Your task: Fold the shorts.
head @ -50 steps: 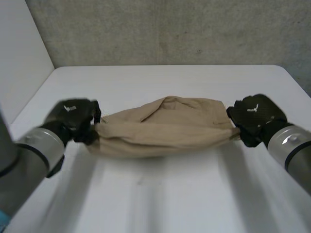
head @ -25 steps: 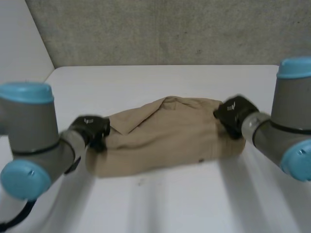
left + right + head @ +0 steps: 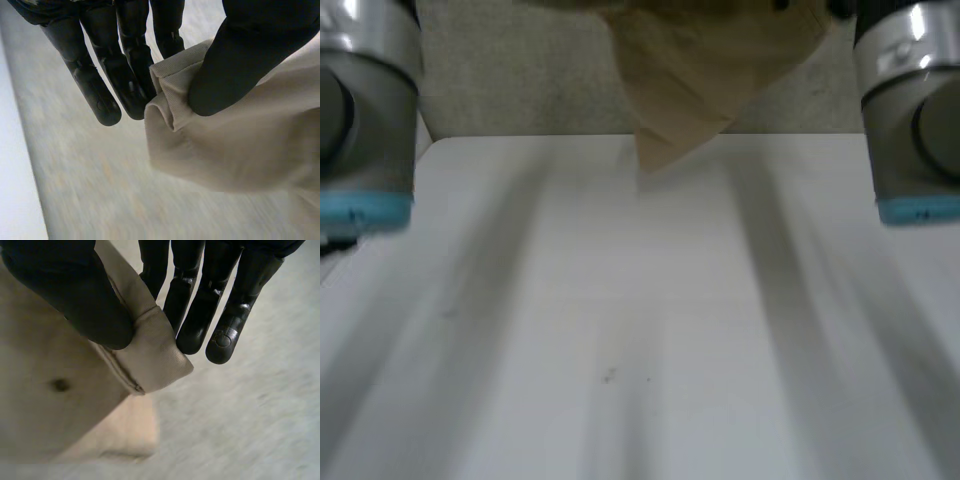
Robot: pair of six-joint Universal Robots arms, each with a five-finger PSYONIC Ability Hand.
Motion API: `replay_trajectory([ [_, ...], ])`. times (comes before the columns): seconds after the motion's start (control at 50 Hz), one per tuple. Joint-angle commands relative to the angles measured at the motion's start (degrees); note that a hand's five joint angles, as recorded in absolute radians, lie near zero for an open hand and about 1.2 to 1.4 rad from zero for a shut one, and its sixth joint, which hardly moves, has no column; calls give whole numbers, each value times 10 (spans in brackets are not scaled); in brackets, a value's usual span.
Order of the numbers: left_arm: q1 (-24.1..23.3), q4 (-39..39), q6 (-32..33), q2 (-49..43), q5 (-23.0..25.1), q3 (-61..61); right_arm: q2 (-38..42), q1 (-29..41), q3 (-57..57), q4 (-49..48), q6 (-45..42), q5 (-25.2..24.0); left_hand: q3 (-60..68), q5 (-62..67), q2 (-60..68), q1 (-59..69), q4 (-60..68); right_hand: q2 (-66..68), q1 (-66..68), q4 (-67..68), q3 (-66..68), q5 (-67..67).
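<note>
the shorts (image 3: 235,150) are matt tan woven cloth; the table (image 3: 620,330) smooth white; the far wall (image 3: 520,80) rough grey concrete.

We've got the shorts (image 3: 705,70) running off the top edge in the head view, their upper part cut away, with the left arm (image 3: 365,100) and right arm (image 3: 910,100) cropped too. The thumb of the left hand (image 3: 250,55) covers part of the corner it pinches. The thumb of the right hand (image 3: 70,290) hides the hem beneath it.

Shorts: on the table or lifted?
Lifted: the shorts hang above the table, pinched by left robot hand and right robot hand.
</note>
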Motion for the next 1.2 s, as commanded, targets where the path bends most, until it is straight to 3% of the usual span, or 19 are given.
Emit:
replay_trajectory([
  [0.02,-20,-5,-16,0,5,-179,33,-6,102,69,0,-13,117,148,112,164,113,124,250,117,116,136],
  [0.16,-35,22,-23,-105,3,-285,103,-5,183,138,0,-12,117,148,112,164,113,124,250,117,116,136],
  [0.3,-48,-11,-16,-166,3,-317,122,-7,219,213,6,-7,117,148,112,164,113,124,250,117,116,136],
  [0.5,-46,-119,-19,-86,3,-331,33,-6,289,233,11,-8,117,148,112,164,113,124,250,117,116,136],
  [0.66,-50,-236,-20,9,7,-349,-13,-7,285,389,-5,-12,117,148,112,164,113,124,250,117,116,136],
  [0.74,-51,-311,-17,61,17,-355,-34,-8,293,485,-71,-13,117,148,112,164,113,124,250,117,116,136],
  [0.82,-59,-401,-20,90,73,-368,-61,-14,320,556,-138,-11,117,148,112,164,113,124,250,117,116,136],
  [0.9,-58,-418,-21,91,106,-387,-65,-16,336,553,-144,-14,117,148,112,164,113,124,250,117,116,136],
  [1.02,-54,-362,-18,39,106,-397,-46,-15,360,527,-144,-15,117,148,112,164,113,124,250,117,116,136],
  [1.16,-53,-337,-8,8,104,-328,-34,-17,357,489,-143,-15,-533,-501,-537,-486,-537,124,250,117,116,136],
  [1.2,-49,-334,-1,6,105,-284,-34,-19,356,483,-143,-15,-562,-531,-567,-516,-567,124,250,117,116,136],
])
